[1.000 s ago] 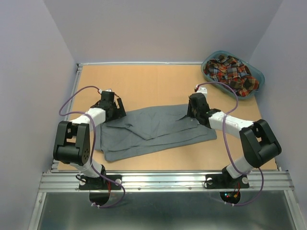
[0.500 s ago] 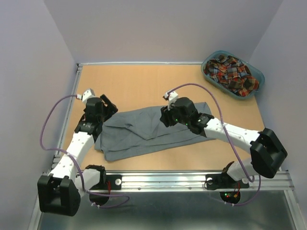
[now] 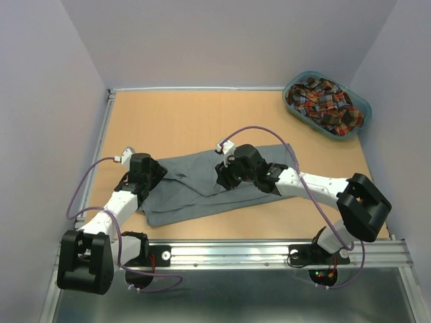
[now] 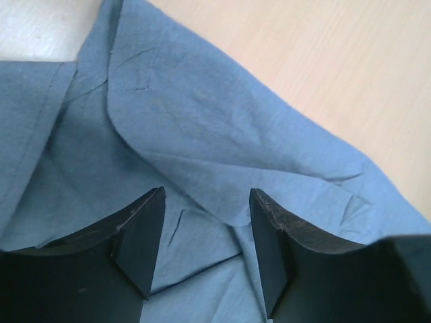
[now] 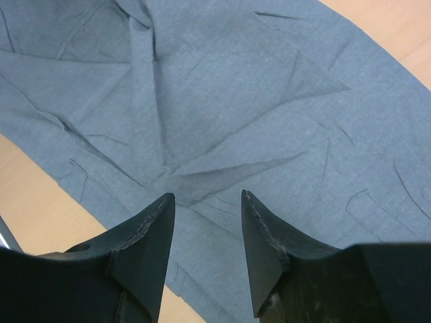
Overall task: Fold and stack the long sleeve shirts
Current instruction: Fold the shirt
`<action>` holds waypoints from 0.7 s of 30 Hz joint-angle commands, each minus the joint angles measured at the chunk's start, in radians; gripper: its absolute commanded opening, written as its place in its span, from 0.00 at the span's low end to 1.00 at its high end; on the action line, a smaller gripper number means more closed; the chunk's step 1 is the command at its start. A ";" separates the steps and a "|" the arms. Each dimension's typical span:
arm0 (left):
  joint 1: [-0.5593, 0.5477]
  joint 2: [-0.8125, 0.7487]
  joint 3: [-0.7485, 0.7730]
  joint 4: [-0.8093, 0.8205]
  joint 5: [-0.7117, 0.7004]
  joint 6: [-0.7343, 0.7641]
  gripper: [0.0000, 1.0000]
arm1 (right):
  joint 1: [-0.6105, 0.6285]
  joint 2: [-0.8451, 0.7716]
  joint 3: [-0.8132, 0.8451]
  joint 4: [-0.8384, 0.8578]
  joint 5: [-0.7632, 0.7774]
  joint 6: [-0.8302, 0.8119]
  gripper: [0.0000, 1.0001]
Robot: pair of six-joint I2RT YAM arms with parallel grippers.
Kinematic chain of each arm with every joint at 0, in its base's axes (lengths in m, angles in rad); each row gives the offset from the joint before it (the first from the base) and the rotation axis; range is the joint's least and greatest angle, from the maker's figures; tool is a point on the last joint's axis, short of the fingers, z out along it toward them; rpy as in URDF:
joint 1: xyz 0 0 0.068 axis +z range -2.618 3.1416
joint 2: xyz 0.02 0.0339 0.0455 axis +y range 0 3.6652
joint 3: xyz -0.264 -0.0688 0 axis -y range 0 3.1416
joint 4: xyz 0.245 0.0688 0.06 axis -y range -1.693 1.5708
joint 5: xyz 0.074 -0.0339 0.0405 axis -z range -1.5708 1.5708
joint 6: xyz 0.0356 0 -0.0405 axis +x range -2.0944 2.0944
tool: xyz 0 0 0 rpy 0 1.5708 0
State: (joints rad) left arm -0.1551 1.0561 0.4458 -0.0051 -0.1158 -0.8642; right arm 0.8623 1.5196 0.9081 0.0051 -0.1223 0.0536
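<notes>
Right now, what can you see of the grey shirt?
The grey shirt is soft, thin, wrinkled cloth. It lies flat on the wooden table, partly folded, with flaps laid over its middle. Seams and a stitched pocket show. The left gripper and right gripper hang close over it, jaws open, gripping nothing.

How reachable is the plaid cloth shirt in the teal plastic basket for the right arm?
Probably yes: the shirt lies uncovered in the basket, only bare table between it and the right claw.
</notes>
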 commanded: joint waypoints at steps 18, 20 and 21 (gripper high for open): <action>0.003 0.082 -0.053 0.113 -0.013 -0.096 0.54 | 0.060 0.140 0.120 0.055 -0.140 -0.149 0.47; 0.003 0.082 -0.059 0.111 -0.018 -0.105 0.57 | 0.063 0.148 0.123 0.056 -0.132 -0.159 0.47; 0.003 0.081 -0.064 0.109 -0.016 -0.107 0.58 | 0.063 0.154 0.124 0.056 -0.129 -0.159 0.47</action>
State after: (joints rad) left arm -0.1551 1.1385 0.4004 0.0929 -0.1097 -0.9482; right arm 0.9115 1.6520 0.9691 0.0158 -0.2508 -0.0750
